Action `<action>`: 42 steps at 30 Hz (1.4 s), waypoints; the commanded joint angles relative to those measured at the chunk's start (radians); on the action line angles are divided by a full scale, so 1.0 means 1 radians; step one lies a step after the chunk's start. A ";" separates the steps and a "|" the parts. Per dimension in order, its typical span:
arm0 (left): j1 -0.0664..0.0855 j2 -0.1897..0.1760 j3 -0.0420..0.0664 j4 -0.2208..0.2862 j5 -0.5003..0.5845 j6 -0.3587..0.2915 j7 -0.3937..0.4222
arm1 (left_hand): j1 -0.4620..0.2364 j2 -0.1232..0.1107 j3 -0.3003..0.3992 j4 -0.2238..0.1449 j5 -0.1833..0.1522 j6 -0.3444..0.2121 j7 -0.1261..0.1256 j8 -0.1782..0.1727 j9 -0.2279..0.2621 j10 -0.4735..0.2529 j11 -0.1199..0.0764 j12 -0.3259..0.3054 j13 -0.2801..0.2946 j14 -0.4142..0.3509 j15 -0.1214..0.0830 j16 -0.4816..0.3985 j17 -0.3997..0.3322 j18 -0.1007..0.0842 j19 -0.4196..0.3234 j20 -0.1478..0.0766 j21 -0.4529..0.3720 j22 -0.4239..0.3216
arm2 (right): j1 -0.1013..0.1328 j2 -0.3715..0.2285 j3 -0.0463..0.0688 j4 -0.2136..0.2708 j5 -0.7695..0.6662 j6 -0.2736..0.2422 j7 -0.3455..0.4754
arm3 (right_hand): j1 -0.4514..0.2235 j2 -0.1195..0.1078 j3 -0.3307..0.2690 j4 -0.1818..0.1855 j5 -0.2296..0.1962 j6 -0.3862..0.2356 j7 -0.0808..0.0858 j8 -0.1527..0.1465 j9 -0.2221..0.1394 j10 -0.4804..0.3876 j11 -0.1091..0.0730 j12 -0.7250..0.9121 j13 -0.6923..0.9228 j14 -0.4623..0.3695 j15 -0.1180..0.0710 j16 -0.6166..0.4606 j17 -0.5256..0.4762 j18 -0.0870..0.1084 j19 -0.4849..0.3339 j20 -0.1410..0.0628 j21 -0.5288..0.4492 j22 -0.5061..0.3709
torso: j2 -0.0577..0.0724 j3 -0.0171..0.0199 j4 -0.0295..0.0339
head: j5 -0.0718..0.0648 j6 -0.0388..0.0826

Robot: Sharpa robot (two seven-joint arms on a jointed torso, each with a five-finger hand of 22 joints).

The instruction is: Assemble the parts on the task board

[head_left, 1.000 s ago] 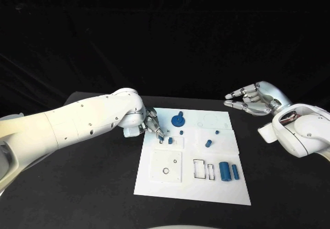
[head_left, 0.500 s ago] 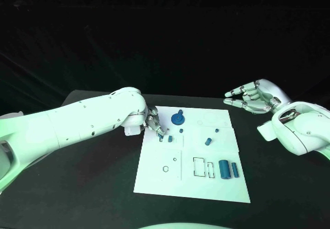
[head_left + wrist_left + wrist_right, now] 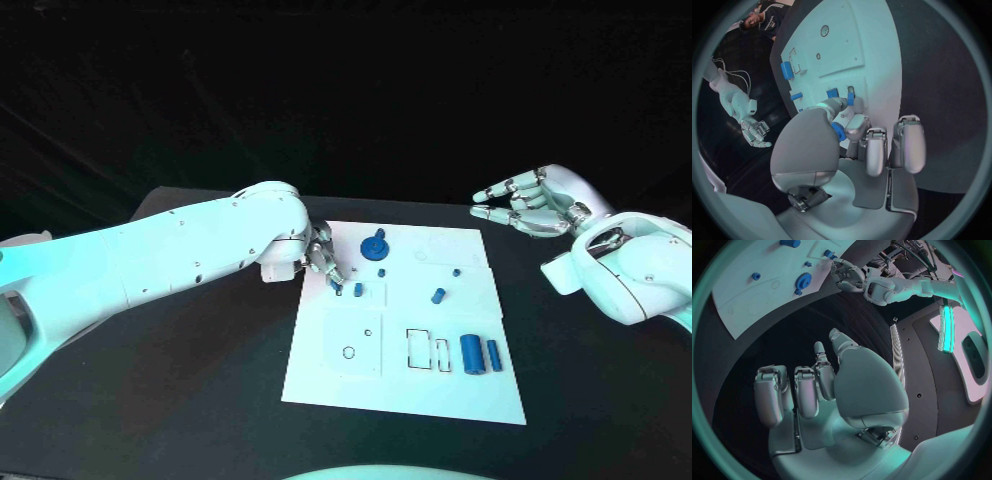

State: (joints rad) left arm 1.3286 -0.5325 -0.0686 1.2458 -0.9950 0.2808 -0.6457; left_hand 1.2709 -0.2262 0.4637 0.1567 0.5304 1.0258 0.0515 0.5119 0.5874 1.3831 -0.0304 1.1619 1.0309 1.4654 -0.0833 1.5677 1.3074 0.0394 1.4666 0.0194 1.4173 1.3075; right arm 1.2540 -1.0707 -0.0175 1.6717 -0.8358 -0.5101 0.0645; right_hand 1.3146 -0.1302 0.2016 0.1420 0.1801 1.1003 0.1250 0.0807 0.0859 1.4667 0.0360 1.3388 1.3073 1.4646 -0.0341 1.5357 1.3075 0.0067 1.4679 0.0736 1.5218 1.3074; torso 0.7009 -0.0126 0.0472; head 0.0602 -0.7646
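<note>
My left robot hand [image 3: 320, 262] pinches a small blue peg [image 3: 850, 98] at its fingertips, low over the white board [image 3: 346, 385] near its left edge, beside another small blue piece [image 3: 358, 290]. I judge the peg must stay upright and go straight down, gently. My right robot hand [image 3: 526, 207] hovers off the board, fingers spread, holding nothing.

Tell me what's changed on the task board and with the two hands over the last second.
Hardly anything. The left hand keeps its fingertips on a small blue part at the task board's left side, with no visible travel. The right hand stays raised off the board's far right corner, fingers curled and holding nothing. The other blue parts lie where they were.
</note>
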 commanded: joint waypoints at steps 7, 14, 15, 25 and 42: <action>-0.001 0.004 0.000 0.001 0.014 0.053 0.001 | 0.001 0.005 0.172 -0.179 0.008 0.011 -0.003 -0.004 0.001 0.011 -0.001 0.007 0.003 0.105 -0.002 0.003 0.263 -0.009 0.072 -0.004 0.006 0.223 | -0.001 0.002 0.000 0.000 -0.003 0.006 0.009 | 0.000 0.011 -0.010 0.000 0.002 -0.007 -0.002 -0.006 0.002 0.000 0.003 -0.003 0.151 0.094 0.001 -0.004 0.216 0.012 0.063 -0.001 -0.004 0.201 | 0.000 0.0001 0.0006 | 0.001 -0.002; -0.002 0.009 0.000 -0.001 0.018 0.057 0.001 | -0.001 0.004 0.172 -0.179 0.010 0.012 -0.004 -0.005 0.002 0.012 -0.001 0.007 0.005 0.105 -0.002 0.003 0.263 -0.009 0.072 -0.004 0.007 0.223 | -0.001 0.002 0.000 0.001 -0.002 0.006 0.009 | 0.000 0.011 -0.010 0.000 0.002 -0.007 -0.002 -0.006 0.002 0.000 0.003 -0.003 0.151 0.094 0.001 -0.004 0.216 0.012 0.063 -0.001 -0.004 0.201 | 0.000 0.0005 -0.0008 | 0.002 -0.002; -0.003 0.010 0.000 -0.001 0.018 0.058 0.001 | -0.001 0.004 0.172 -0.179 0.010 0.012 -0.004 -0.005 0.002 0.012 -0.001 0.007 0.005 0.105 -0.002 0.003 0.263 -0.009 0.072 -0.004 0.007 0.223 | -0.001 0.003 0.000 0.001 -0.002 0.006 0.009 | 0.000 0.011 -0.010 0.000 0.002 -0.007 -0.002 -0.006 0.002 0.000 0.003 -0.003 0.151 0.094 0.001 -0.004 0.216 0.012 0.063 -0.001 -0.004 0.201 | 0.000 0.0005 -0.0010 | 0.002 -0.002; -0.005 0.015 0.000 -0.005 0.018 0.067 0.001 | -0.001 0.004 0.172 -0.179 0.010 0.012 -0.004 -0.005 0.002 0.012 -0.001 0.007 0.005 0.105 -0.002 0.003 0.263 -0.009 0.072 -0.004 0.007 0.223 | -0.001 0.002 0.000 0.002 -0.002 0.008 0.009 | 0.000 0.011 -0.010 0.000 0.002 -0.007 -0.002 -0.006 0.002 0.000 0.003 -0.003 0.151 0.094 0.001 -0.004 0.216 0.012 0.063 -0.001 -0.004 0.201 | 0.000 0.0003 -0.0001 | 0.000 -0.004; -0.006 0.014 -0.001 -0.015 0.000 0.084 -0.008 | -0.002 0.005 0.172 -0.180 0.016 0.015 -0.005 -0.007 0.003 0.013 -0.002 0.007 0.005 0.105 -0.003 0.003 0.263 -0.009 0.071 -0.004 0.005 0.223 | -0.001 0.001 0.000 0.002 -0.002 0.009 0.009 | 0.000 0.011 -0.010 0.000 0.002 -0.007 -0.002 -0.006 0.002 0.000 0.003 -0.003 0.151 0.094 0.001 -0.004 0.216 0.012 0.063 -0.001 -0.004 0.201 | 0.000 -0.0005 0.0013 | 0.000 -0.009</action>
State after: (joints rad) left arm 1.3249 -0.5189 -0.0683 1.2295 -0.9896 0.3303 -0.6485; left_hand 1.2674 -0.2295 0.4646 0.1529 0.5411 1.0315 0.0497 0.5063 0.5882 1.3901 -0.0304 1.1658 1.0349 1.4654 -0.0832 1.5677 1.3077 0.0394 1.4666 0.0194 1.4173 1.3074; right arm 1.2539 -1.0699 -0.0175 1.6727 -0.8351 -0.5096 0.0654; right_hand 1.3146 -0.1302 0.1960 0.1421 0.1801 1.1003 0.1250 0.0807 0.0863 1.4667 0.0360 1.3388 1.3073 1.4646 -0.0341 1.5357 1.3080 0.0067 1.4678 0.0736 1.5219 1.3078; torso 0.7011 -0.0128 0.0482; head 0.0593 -0.7736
